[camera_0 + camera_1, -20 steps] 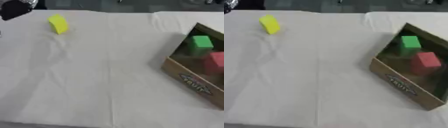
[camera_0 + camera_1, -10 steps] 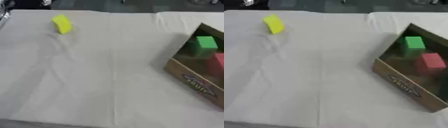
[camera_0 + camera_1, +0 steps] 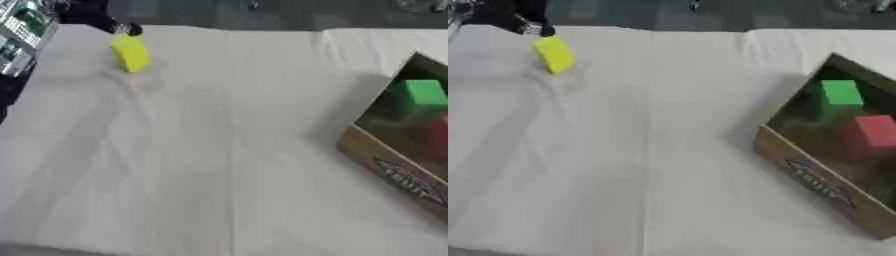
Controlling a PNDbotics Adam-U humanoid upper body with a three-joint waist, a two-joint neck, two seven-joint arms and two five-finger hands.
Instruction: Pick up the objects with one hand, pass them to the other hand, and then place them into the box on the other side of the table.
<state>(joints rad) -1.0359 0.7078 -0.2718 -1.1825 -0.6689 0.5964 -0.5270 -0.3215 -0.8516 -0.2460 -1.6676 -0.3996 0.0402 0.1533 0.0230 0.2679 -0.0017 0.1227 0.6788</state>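
Item: yellow block [image 3: 130,53], being shown tilted on the white tablecloth [image 3: 227,150] at the far left of the table, well apart from the box. A dark hand [image 3: 522,17], taken to be the robot's left since it is entering from the upper left corner, is being seen just above the block's top edge; whether it is touching the block cannot be told, nor whether its fingers are spread, clenched or grasping. The right hand is not being shown in either view. Cardboard box [image 3: 815,182], at the right edge, is being occupied by a green block [image 3: 838,93] and a red block [image 3: 877,131]. Step judged in hand: pick-up of the last loose object. The next move is judged to be calling for fingers closed round the block, a lift, and a handover toward the box side.
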